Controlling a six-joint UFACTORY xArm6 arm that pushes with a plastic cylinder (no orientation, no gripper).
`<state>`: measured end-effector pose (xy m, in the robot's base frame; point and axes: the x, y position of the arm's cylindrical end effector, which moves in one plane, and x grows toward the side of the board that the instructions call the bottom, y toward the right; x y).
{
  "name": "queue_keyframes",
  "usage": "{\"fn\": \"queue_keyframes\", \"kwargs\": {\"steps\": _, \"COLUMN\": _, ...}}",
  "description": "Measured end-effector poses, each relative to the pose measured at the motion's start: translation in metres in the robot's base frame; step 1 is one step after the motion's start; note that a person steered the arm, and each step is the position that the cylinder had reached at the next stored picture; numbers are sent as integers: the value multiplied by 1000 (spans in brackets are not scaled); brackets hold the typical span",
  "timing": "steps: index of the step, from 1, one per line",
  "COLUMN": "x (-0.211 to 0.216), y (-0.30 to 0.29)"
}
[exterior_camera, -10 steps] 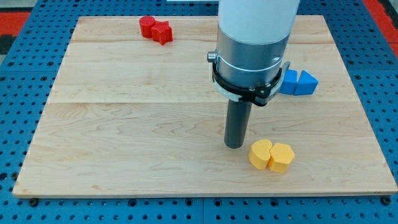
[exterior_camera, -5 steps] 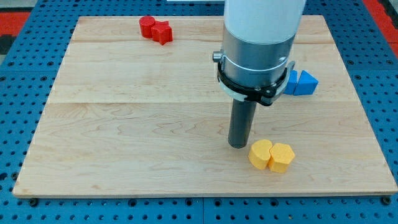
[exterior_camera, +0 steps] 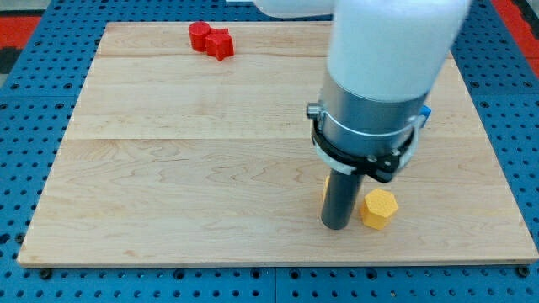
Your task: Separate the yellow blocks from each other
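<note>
Beside the yellow blocks (exterior_camera: 378,209) stands my tip (exterior_camera: 337,225) — red blocks (exterior_camera: 210,39) far off.

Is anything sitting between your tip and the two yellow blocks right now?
Nothing visible does. My tip sits beside them: the yellow hexagonal block lies just to the view's right, and only a sliver of the other yellow block shows behind the rod on the view's left.

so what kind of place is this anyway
Probably a robotics lab bench: a wooden board lies on a blue perforated table, and my tip stands beside two yellow blocks, with red blocks far off.
</note>
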<state>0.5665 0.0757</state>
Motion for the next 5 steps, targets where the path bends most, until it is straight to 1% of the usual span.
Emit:
{"fn": "queue_keyframes", "kwargs": {"steps": 1, "x": -3, "y": 62}}
{"fn": "queue_keyframes", "kwargs": {"steps": 2, "x": -43, "y": 54}}
{"fn": "queue_keyframes", "kwargs": {"steps": 3, "x": -46, "y": 67}}
{"fn": "queue_keyframes", "kwargs": {"steps": 4, "x": -48, "y": 121}}
{"fn": "queue_keyframes", "kwargs": {"steps": 5, "x": -44, "y": 146}}
